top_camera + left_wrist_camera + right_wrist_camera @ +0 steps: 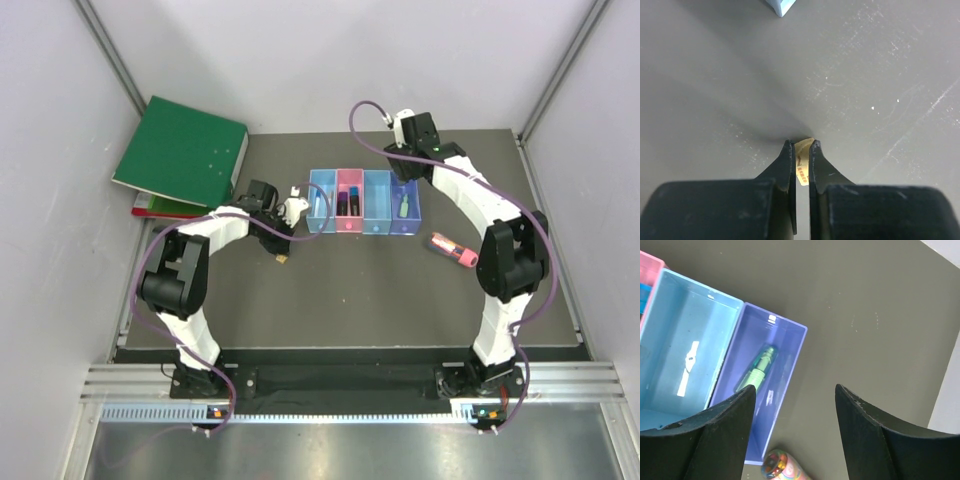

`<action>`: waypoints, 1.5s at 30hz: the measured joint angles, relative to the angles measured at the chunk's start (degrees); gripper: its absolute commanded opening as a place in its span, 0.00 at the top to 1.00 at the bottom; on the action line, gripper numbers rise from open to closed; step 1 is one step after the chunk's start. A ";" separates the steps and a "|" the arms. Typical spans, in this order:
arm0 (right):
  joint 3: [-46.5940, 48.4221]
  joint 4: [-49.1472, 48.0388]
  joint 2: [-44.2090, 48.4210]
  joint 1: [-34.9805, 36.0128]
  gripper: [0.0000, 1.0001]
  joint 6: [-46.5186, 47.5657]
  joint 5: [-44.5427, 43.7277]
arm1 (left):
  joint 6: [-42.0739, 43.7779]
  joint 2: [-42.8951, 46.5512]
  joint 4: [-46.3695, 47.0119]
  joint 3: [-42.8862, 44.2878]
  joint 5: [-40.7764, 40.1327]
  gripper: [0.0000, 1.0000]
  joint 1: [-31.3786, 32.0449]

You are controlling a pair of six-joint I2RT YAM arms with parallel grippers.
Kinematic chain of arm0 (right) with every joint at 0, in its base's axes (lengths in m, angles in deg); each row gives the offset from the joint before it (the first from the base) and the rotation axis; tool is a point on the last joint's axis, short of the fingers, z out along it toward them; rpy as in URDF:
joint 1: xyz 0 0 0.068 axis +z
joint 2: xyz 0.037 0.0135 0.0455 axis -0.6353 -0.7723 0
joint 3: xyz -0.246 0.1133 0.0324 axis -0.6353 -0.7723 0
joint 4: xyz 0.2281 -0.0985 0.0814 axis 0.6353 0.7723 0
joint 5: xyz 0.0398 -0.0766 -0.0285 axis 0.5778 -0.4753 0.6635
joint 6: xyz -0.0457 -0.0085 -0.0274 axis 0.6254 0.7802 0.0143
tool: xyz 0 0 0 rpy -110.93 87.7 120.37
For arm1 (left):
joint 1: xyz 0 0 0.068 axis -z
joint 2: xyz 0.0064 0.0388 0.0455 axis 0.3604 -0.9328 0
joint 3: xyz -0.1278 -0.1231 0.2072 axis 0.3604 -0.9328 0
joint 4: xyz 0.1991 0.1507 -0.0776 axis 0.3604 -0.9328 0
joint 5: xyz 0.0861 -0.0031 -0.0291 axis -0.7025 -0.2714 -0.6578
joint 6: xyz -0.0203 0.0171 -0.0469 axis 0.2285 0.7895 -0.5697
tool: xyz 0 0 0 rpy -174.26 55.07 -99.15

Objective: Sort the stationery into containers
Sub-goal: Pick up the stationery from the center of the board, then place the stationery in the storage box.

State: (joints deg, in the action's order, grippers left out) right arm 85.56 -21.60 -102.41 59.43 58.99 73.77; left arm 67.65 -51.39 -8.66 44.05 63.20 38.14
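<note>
The left gripper (801, 150) is clamped on the tiny orange piece (803, 162), low over the table (350, 300) just near-left of the bin row (377, 229). The piece looks feather-light and stiff, and small enough to slip, so pinching its flat faces suits it. The small green piece (757, 371) lies in the purple bin (785, 340). The right gripper (795, 390) hangs above it, jaws apart. To the right of the bins lies the chunky pink-red tube (452, 249). It is round and likely to roll, so I'd take it across its middle.
</note>
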 measured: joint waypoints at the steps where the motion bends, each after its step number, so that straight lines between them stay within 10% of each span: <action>1: 0.00 0.22 0.00 -0.24 0.36 0.17 -0.04 | 0.07 0.04 0.00 0.00 0.11 1.00 0.00; 21: 0.39 0.76 0.39 -2.25 0.36 0.22 -0.50 | -2.40 0.50 -10.69 7.21 1.07 1.00 0.00; 33: -3.37 0.48 3.08 -10.49 0.02 -2.40 -3.04 | -13.46 1.75 -11.08 24.13 9.07 1.00 4.81; 45: -18.08 0.44 10.36 -13.75 0.00 4.90 3.61 | -25.59 -19.63 0.98 44.61 10.82 1.00 16.85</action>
State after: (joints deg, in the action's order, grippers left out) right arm 67.48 -21.16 -92.05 45.68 63.89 77.37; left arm 42.06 -71.02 -7.67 88.66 74.02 54.99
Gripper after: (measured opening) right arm 0.994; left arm 0.147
